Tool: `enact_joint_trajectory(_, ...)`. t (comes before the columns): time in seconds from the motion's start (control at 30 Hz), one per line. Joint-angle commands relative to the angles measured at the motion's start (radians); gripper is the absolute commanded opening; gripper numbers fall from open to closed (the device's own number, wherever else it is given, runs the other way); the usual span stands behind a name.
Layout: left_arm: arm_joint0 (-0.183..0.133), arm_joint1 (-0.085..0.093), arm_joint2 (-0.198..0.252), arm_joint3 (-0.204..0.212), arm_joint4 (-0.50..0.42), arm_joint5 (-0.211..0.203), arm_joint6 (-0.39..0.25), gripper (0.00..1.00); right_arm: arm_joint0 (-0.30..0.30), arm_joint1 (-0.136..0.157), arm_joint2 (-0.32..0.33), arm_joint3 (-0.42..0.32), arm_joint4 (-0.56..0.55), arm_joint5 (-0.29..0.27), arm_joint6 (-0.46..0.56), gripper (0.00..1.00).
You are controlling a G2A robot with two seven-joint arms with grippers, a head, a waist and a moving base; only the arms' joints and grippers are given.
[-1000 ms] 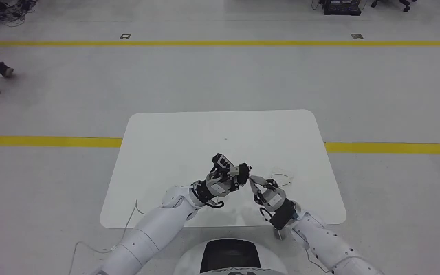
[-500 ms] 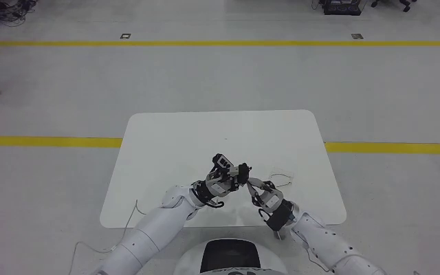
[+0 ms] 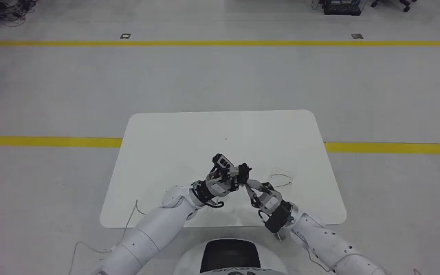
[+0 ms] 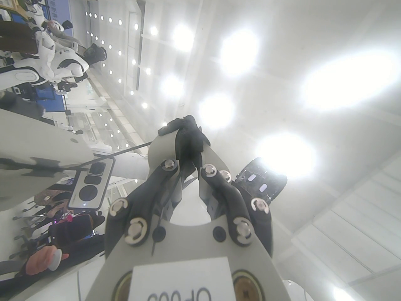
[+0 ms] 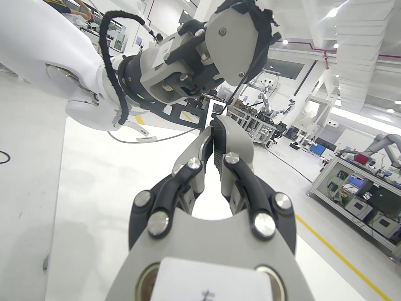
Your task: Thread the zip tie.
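Right wrist view: white-labelled right claw (image 5: 214,133) and left claw (image 5: 258,26) both clench the black zip tie (image 5: 238,90).

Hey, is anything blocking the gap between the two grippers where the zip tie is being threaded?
Nothing visible does. The thin black zip tie runs free through open air from the left gripper to the right gripper, both shut on it, above the white table.
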Motion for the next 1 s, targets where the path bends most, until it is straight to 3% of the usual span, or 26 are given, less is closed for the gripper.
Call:
enact_joint_trajectory(0.0,0.0,0.0,0.0,0.0,0.0,0.0,0.0,0.0,0.001,0.001,-0.003,0.0,0.0,0.001,0.0,0.0)
enact_joint_trajectory(0.47,0.0,0.0,0.0,0.0,0.0,0.0,0.0,0.0,-0.022,-0.003,0.007,0.015,0.021,0.0,0.001,0.0)
enact_joint_trajectory(0.5,0.0,0.0,0.0,0.0,0.0,0.0,0.0,0.0,-0.025,-0.004,0.01,0.018,0.028,0.0,0.001,0.38)
enact_joint_trajectory(0.53,0.0,0.0,0.0,0.0,0.0,0.0,0.0,0.0,-0.03,-0.006,0.013,0.023,0.038,-0.004,-0.001,0.92)
enact_joint_trajectory(0.57,0.0,0.0,0.0,0.0,0.0,0.0,0.0,0.0,-0.032,-0.007,0.017,0.027,0.043,-0.004,-0.002,1.0)
enact_joint_trajectory(0.97,0.0,0.0,0.0,0.0,0.0,0.0,0.0,0.0,-0.044,-0.011,0.039,0.045,0.083,-0.007,-0.008,1.0)
